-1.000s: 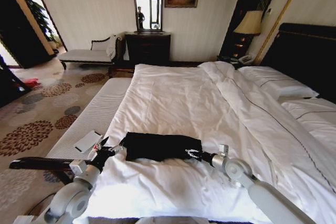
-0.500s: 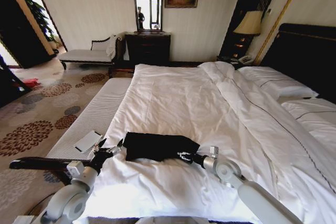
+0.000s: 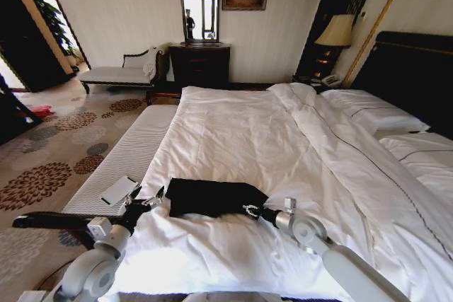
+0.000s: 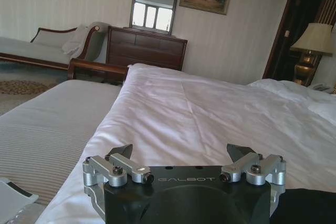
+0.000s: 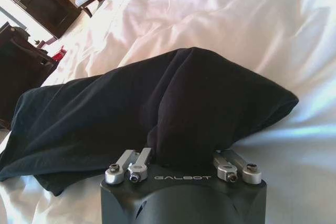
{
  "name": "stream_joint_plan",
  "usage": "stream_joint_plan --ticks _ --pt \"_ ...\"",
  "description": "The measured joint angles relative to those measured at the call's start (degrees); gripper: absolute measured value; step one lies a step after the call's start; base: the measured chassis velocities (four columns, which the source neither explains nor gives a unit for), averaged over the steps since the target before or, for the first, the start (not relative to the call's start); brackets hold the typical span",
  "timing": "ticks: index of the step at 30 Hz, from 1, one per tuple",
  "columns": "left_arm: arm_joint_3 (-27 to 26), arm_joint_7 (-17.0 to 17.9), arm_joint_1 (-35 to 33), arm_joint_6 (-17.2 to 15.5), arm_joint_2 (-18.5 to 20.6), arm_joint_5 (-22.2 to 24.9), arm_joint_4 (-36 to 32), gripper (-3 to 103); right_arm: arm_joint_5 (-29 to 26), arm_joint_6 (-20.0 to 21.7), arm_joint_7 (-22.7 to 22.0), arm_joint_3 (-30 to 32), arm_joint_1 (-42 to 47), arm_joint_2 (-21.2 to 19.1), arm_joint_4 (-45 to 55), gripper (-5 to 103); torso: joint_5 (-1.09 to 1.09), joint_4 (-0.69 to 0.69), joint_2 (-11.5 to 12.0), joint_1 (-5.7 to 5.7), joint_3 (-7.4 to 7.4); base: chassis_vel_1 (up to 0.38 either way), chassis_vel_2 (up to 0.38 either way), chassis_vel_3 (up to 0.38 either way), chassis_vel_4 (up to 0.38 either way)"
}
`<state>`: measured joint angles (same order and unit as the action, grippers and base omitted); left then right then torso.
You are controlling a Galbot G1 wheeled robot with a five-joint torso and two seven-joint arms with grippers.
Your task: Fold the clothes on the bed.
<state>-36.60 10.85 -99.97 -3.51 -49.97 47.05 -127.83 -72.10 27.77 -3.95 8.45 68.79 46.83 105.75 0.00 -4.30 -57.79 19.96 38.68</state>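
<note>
White bed [image 3: 233, 132], black shirt [image 3: 212, 196] near edge: right gripper [image 3: 249, 211] closing on hem, dragged leftward, shirt narrower; left gripper [image 3: 145, 201] spread apart.

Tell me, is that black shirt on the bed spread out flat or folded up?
Folded into a compact bundle: the black shirt lies doubled over on the bed, one edge between the closing fingers of the right end effector.

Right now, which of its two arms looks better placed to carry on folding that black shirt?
The right. The right gripper is already closing on the T-shirt, while the left gripper sits open beside it.
</note>
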Motion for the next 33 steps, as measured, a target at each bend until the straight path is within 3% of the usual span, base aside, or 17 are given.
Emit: stream_joint_plan --ticks 1,5,9,17,33 --pt "0.0 0.0 0.0 0.0 0.0 0.0 0.0 100 0.0 0.0 0.0 0.0 0.0 0.0 0.0 35 0.0 0.0 0.0 0.0 0.0 0.0 0.0 0.0 0.0" --pt "-0.2 0.0 -0.2 0.2 -0.2 0.0 0.1 100 0.2 -0.2 0.0 0.0 0.0 0.0 0.0 14 0.0 0.0 0.0 0.0 0.0 0.0 0.0 0.0 0.0" --pt "-0.4 0.0 -0.3 0.2 -0.3 0.0 0.1 100 0.8 -0.4 0.0 0.0 0.1 0.1 0.1 10 0.0 0.0 0.0 0.0 0.0 0.0 0.0 0.0 0.0" --pt "-0.2 0.0 0.5 0.3 -0.3 0.1 0.4 100 4.0 -1.1 0.6 2.2 1.8 -2.5 1.8 10 0.01 0.01 0.0 0.0 0.0 0.0 0.0 0.0 0.0" --pt "1.3 -0.5 2.5 0.6 -0.5 0.4 0.5 100 1.4 -0.5 -1.4 13.9 5.7 -15.0 5.4 10 0.0 -0.01 0.0 0.0 0.0 0.0 0.0 0.0 0.0"
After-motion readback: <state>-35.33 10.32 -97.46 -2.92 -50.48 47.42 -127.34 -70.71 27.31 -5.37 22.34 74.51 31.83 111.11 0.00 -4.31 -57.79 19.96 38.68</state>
